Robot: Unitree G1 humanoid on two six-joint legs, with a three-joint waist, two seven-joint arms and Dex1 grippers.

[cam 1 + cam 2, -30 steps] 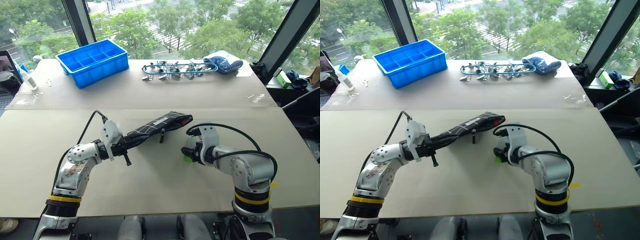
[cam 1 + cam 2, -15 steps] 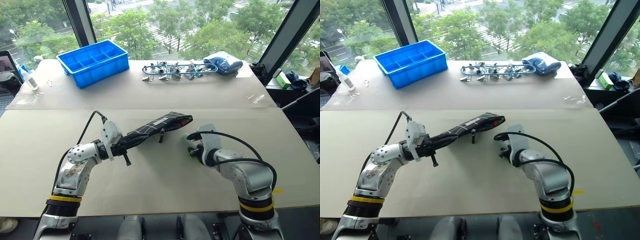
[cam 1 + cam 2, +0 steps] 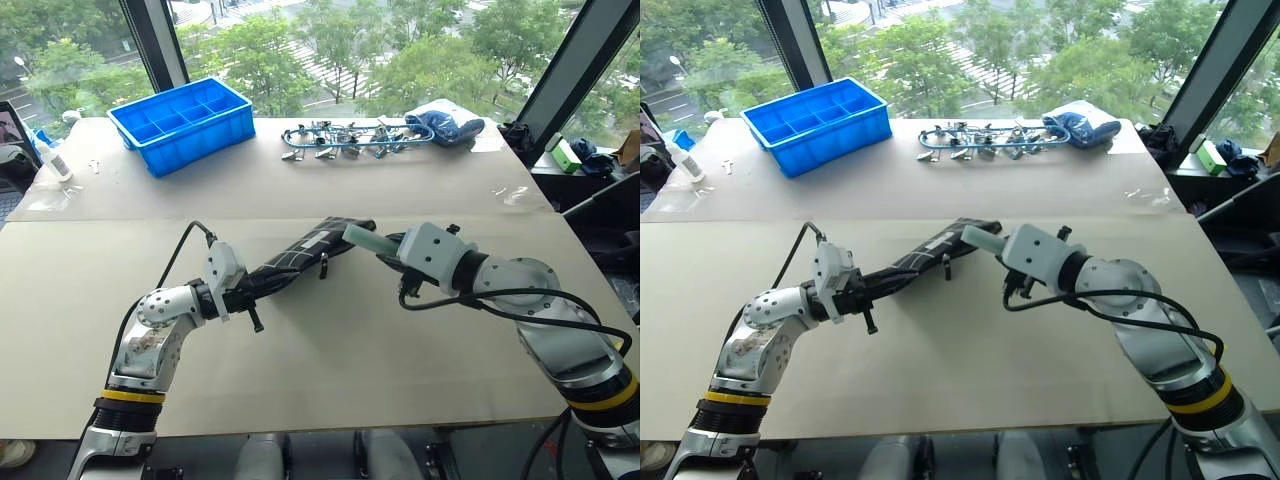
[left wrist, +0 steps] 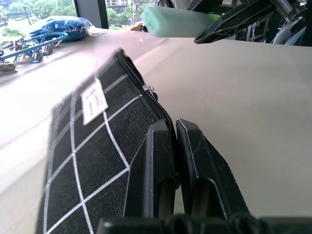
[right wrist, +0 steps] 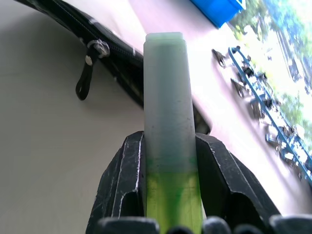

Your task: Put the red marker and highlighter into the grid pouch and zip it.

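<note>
While the left gripper [image 3: 262, 283] stays out of the matter, clenched on the pouch's [image 3: 300, 258] near-left end and holding it lifted off the table [image 3: 330, 370], the coming move turns on the right arm alone. Its gripper [image 5: 171, 165] is grasping the highlighter [image 3: 370, 240] by the green end, the pale end sticking out past the fingertips [image 5: 127, 161]. That long axis points left and slightly far, straight at the pouch's far-right end, where the mouth appears to gape. Pen tip and mouth already overlap in both eye views. The pouch runs diagonally from near-left to far-right, so pen and pouch meet at a clear angle. The zip strap [image 5: 87, 79] dangles about midway along the pouch. I cannot make out the marker.
</note>
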